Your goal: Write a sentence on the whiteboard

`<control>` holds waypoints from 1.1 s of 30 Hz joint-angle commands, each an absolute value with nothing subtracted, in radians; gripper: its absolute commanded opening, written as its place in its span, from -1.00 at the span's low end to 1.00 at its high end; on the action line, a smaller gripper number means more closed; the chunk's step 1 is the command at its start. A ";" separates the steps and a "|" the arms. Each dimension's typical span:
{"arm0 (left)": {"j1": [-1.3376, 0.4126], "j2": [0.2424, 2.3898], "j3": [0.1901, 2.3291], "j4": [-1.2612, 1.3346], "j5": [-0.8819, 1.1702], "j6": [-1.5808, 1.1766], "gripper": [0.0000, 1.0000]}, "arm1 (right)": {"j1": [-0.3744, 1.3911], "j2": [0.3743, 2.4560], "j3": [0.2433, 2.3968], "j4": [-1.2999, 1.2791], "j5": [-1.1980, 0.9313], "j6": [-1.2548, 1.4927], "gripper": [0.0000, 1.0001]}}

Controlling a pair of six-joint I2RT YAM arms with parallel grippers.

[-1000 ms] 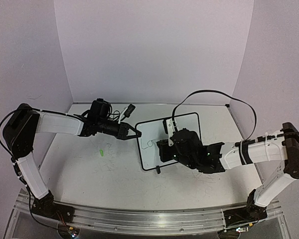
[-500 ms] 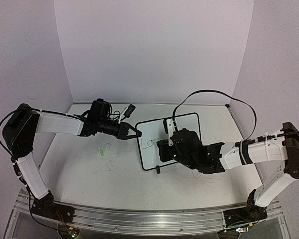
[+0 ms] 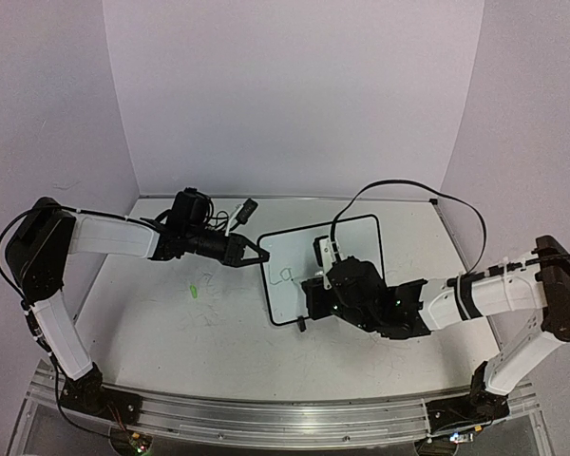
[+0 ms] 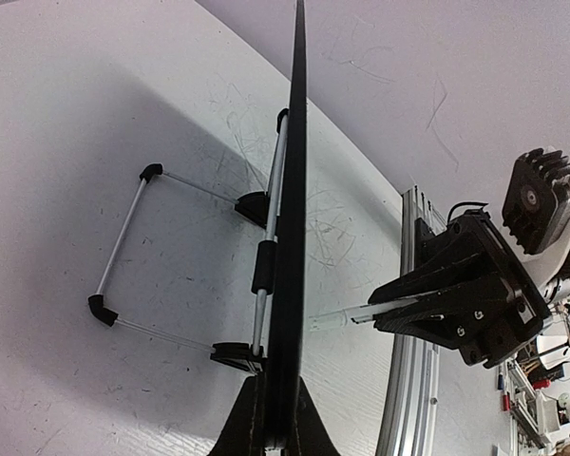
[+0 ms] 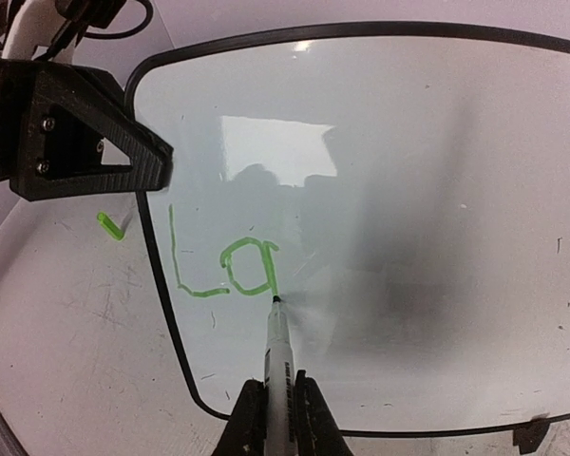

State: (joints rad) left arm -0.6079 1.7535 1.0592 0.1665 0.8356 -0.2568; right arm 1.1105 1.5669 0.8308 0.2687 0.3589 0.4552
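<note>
The whiteboard (image 3: pixel 299 252) stands tilted on its wire stand (image 4: pixel 99 310) near the middle of the surface (image 3: pixel 171 323). The left jaws are clamped on its left edge, by the far corner. The right jaws are closed on a marker (image 5: pixel 278 347). Its tip touches the board just after the green letters "La" (image 5: pixel 201 293). The board face is blank to the right of them.

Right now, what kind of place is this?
Probably a robotics lab test cell: a left arm and right arm bolted to an aluminium rail, plain walls boxing in a scribbled white tabletop, and a small whiteboard with green letters at the tip of a marker.
</note>
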 commanded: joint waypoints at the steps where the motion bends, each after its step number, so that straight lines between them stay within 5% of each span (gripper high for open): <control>1: -0.611 1.710 1.072 0.152 0.880 -0.264 -1.00 | 1.110 1.539 0.822 0.259 0.396 0.473 -1.00; 33: -0.610 1.706 1.069 0.152 0.884 -0.261 -1.00 | 1.065 1.521 0.891 0.270 0.483 0.425 -1.00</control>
